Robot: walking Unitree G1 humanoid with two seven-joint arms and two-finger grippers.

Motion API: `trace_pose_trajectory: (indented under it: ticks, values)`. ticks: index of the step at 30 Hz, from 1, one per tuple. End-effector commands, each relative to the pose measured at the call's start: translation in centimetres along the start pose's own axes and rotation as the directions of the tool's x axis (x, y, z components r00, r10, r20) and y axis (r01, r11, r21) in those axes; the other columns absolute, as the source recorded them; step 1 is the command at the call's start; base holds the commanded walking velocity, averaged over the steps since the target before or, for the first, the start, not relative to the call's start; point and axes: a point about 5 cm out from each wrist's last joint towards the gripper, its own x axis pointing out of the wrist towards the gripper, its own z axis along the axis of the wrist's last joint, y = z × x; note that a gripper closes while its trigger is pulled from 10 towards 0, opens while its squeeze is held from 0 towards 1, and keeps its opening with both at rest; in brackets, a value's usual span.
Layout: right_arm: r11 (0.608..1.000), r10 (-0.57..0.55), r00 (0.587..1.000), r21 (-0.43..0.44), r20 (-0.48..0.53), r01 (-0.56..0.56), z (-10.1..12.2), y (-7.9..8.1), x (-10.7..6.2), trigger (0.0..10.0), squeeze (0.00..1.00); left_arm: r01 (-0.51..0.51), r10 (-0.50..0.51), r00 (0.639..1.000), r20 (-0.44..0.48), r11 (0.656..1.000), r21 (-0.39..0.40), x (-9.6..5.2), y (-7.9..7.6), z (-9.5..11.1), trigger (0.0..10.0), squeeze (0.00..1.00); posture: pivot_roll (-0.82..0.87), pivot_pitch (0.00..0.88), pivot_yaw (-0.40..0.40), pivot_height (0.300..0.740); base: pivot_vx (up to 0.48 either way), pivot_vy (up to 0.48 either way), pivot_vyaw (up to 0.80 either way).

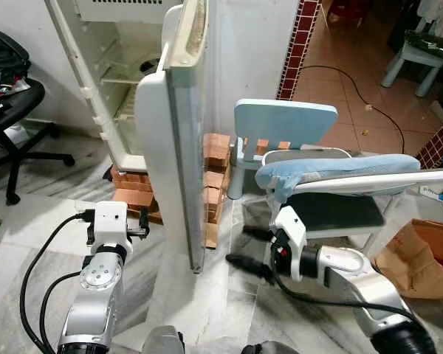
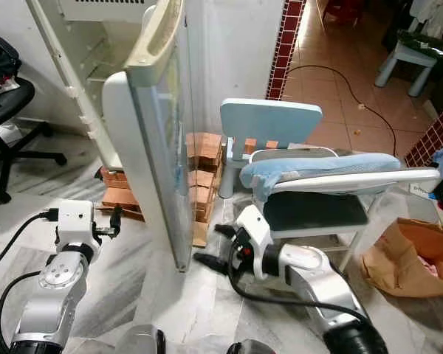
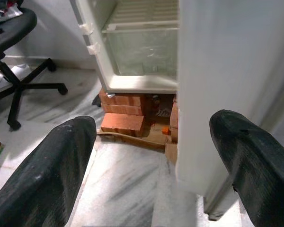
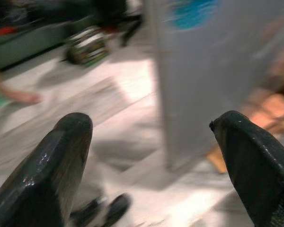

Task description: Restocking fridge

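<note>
**Door edge stands between the two hands**

The fridge (image 1: pixel 125 81) sits far left on bricks (image 1: pixel 136 193), its door (image 1: pixel 179 140) swung out edge-on, long axis upright. The right hand (image 1: pixel 252 249), spread wide and empty, points at the door's outer face, just beside its lower edge. The left hand (image 1: pixel 117 223), likewise wide and empty, faces the open compartment.

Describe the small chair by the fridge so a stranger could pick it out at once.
Start at the open white fridge door and the stacked orange bricks under the fridge. Just to their right stands the pale blue plastic child's chair. Unlike the grey-seated white chair in front, it is low, with a plain curved backrest.
</note>
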Motion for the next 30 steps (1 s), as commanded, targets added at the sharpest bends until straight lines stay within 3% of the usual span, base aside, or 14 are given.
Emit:
trace_pose_trajectory:
  ticks: [1, 5, 13, 16, 18, 19, 21, 22, 30]
  values:
    - [0.988, -0.151, 0.986, -0.023, 0.067, 0.153, 1.1, -1.1, 0.0, 10.0, 0.00, 0.007, -0.007, 1.000, 0.003, 1.000, 0.010, 0.1, -0.1, 0.0, 10.0, 0.00, 0.05, 0.009, -0.013, 0.740, 0.000, 0.000, 0.00]
    - [0.944, -0.327, 0.933, 0.001, 0.151, 0.331, 1.3, -1.1, 0.0, 10.0, 0.00, 0.033, -0.034, 0.999, 0.031, 0.998, 0.045, 0.6, -0.4, 0.4, 10.0, 0.00, 0.02, 0.007, -0.005, 0.740, 0.000, 0.000, 0.00]
    - [0.900, -0.431, 0.879, 0.025, 0.205, 0.435, 1.2, -0.4, 0.1, 10.0, 0.00, 0.031, -0.035, 0.997, 0.066, 0.998, 0.062, 1.1, -0.8, 1.0, 10.0, 0.00, 0.00, 0.016, 0.000, 0.740, 0.000, 0.000, 0.00]
    - [0.813, -0.577, 0.776, 0.088, 0.256, 0.576, 1.5, -1.0, -1.1, 10.0, 0.00, 0.018, -0.024, 0.996, 0.082, 0.998, 0.067, 1.3, -0.1, 1.4, 10.0, 0.00, 0.00, 0.035, -0.001, 0.740, 0.000, 0.000, 0.00]
    - [0.806, -0.586, 0.767, 0.089, 0.261, 0.585, 1.6, -1.0, -1.2, 10.0, 0.00, 0.018, -0.023, 0.996, 0.083, 0.997, 0.069, 1.2, -0.1, 1.4, 10.0, 0.00, 0.00, 0.035, -0.001, 0.740, 0.000, 0.000, 0.00]
    - [0.778, -0.624, 0.736, 0.117, 0.263, 0.617, 1.3, -1.1, -1.9, 10.0, 0.00, 0.014, -0.019, 0.997, 0.081, 0.998, 0.068, 1.2, 0.3, 1.2, 10.0, 0.00, -0.01, 0.047, -0.002, 0.740, 0.000, 0.000, 0.00]
    - [0.768, -0.637, 0.725, 0.126, 0.261, 0.628, 1.1, -1.1, -2.1, 10.0, 0.00, 0.012, -0.018, 0.997, 0.079, 0.998, 0.069, 1.2, 0.4, 1.1, 10.0, 0.00, -0.01, 0.047, -0.002, 0.740, 0.000, 0.000, 0.00]
    - [0.738, -0.673, 0.697, 0.164, 0.248, 0.655, 0.7, -1.1, -2.5, 10.0, 0.00, 0.012, -0.017, 0.997, 0.071, 0.997, 0.074, 1.2, 0.6, 1.0, 10.0, 0.00, -0.01, 0.055, 0.003, 0.740, 0.000, 0.480, 0.00]
    - [0.723, -0.688, 0.673, 0.169, 0.272, 0.670, 1.4, -1.1, -2.1, 10.0, 0.00, 0.033, -0.044, 0.994, 0.104, 0.994, 0.100, 1.3, 0.2, 1.6, 10.0, 0.00, -0.01, 0.069, 0.011, 0.740, 0.000, 0.479, 0.00]
